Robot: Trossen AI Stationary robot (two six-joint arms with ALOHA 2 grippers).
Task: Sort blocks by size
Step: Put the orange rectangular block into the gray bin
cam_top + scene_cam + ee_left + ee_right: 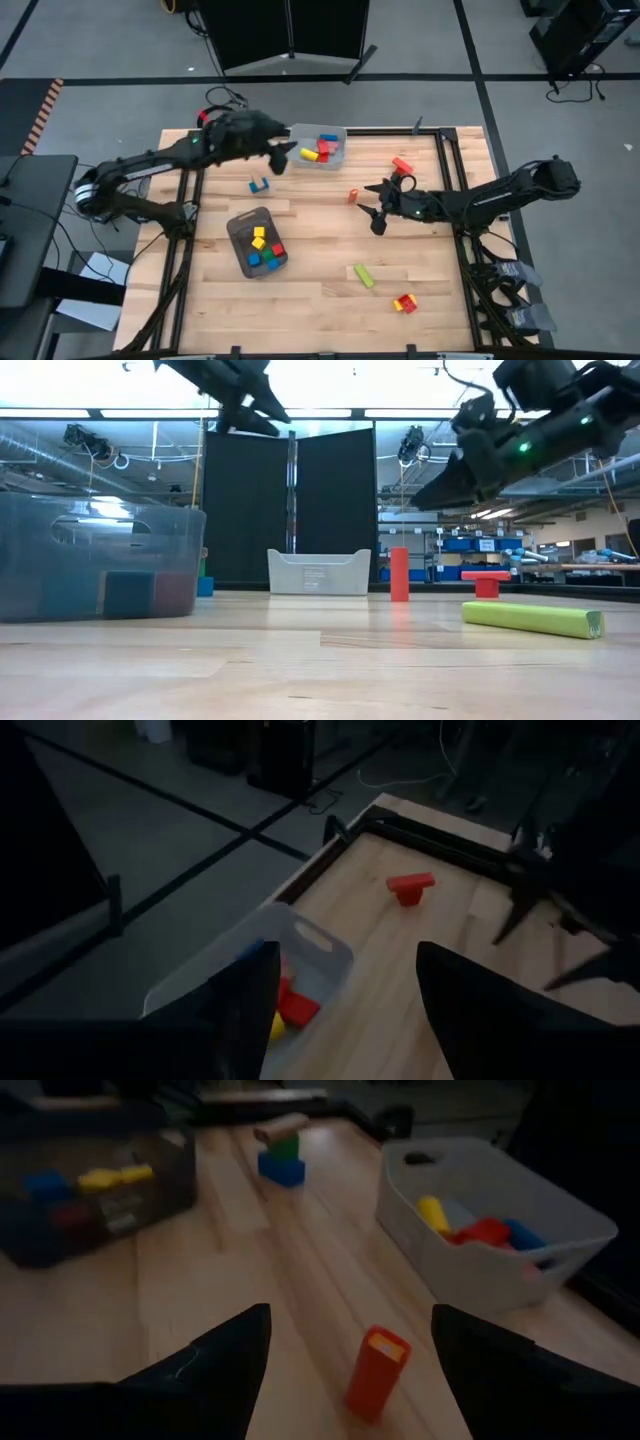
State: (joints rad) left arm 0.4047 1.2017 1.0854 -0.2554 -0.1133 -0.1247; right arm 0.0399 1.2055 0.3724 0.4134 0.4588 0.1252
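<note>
Red and standing on end, the bar (377,1371) just ahead of your right gripper (377,206) is the nearest piece to take; that gripper hangs over mid-table with its jaws spread wide and empty. Come down square so the fingers straddle the bar's narrow sides, and close low, since an upright bar should tip easily if nudged. Your left gripper (283,154) hovers beside the light bin (340,132), also wide open and holding nothing. Long pieces already lie in that bin; cubes sit in the dark tray (238,222). Loose blocks remain: a green bar (363,275), and a red-and-yellow cluster (405,303) near the front edge.
</note>
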